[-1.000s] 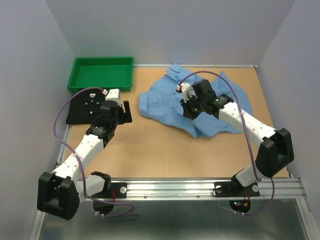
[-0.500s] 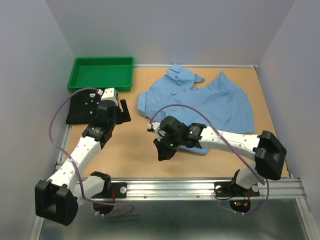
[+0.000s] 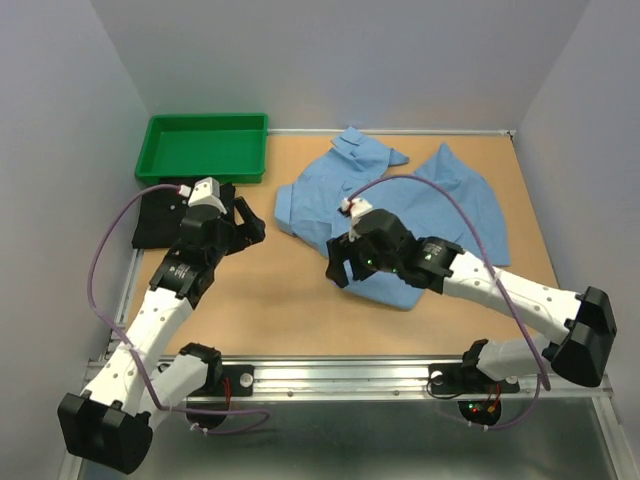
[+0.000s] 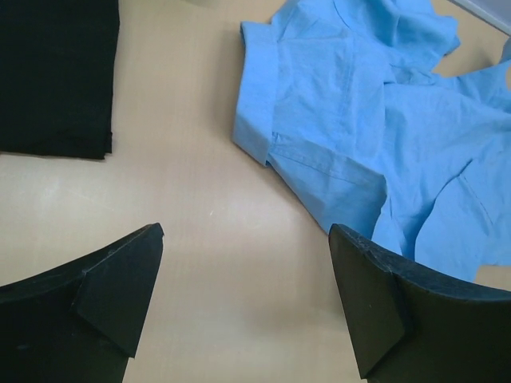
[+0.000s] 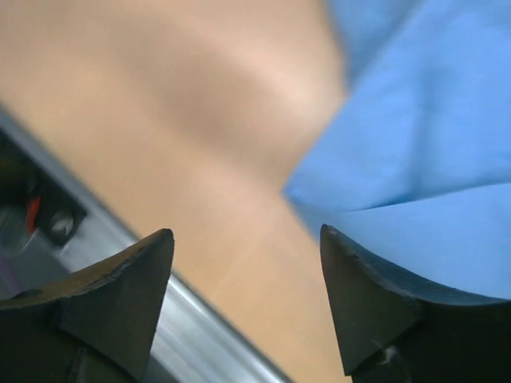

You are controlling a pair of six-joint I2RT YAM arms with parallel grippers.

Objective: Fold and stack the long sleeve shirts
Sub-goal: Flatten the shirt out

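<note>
The light blue long sleeve shirt lies spread open and rumpled on the right half of the table, collar toward the back; it also fills the right of the left wrist view. The black shirt lies folded at the left edge, partly under my left arm, and appears again as a dark rectangle. My left gripper hangs open over bare table between the two shirts. My right gripper is open and empty just off the blue shirt's near-left edge, the cloth beside its right finger.
A green plastic tray stands at the back left, behind the black shirt. The aluminium rail with both arm bases runs along the near edge and shows blurred in the right wrist view. Grey walls enclose the table.
My right gripper pulled part of the blue shirt from its middle toward the near left, spreading it flatter, then opened and let go. The left gripper opened slightly wider and its arm shifted.
</note>
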